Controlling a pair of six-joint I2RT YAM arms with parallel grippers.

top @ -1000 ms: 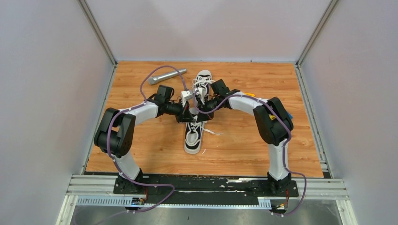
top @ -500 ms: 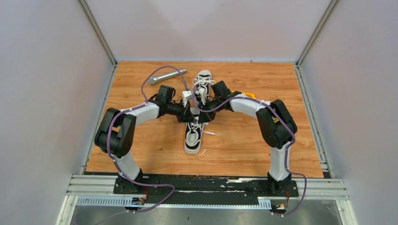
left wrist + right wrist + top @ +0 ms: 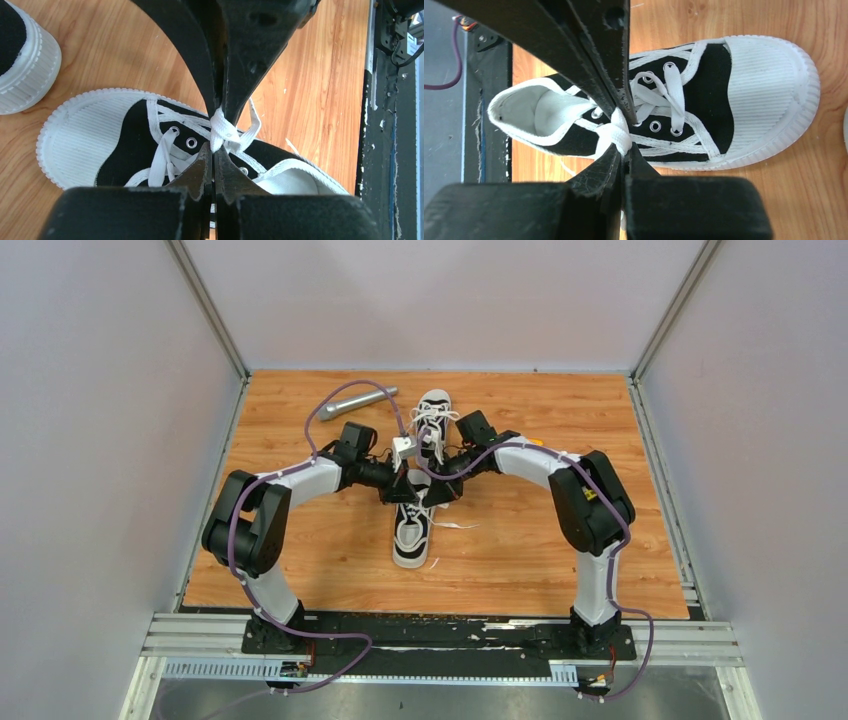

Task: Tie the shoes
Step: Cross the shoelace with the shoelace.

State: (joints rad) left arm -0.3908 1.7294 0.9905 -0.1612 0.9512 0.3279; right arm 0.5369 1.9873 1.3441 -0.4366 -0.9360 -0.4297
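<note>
Lying at the upper left of the wooden tabletop (image 3: 290, 550), a grey metal cylinder (image 3: 350, 403) is sitting well apart from the shoes, and the left arm's purple cable (image 3: 312, 420) is looping across it in the overhead view. Toward the middle, the left gripper (image 3: 213, 152) is pressing its fingers together on a bunched white lace (image 3: 222, 132) above the near sneaker (image 3: 410, 535), which is lying at the centre of the frame with its toe pointing up-frame. Both wrists are covering that sneaker's front half from overhead. Just up-frame, the far sneaker (image 3: 433, 412) is lying close behind the two wrists. From the right, the right gripper (image 3: 624, 155) is meeting the left one tip to tip, pinching the same lace bunch. A loose lace end (image 3: 458, 525) is trailing onto the wood to the right.
</note>
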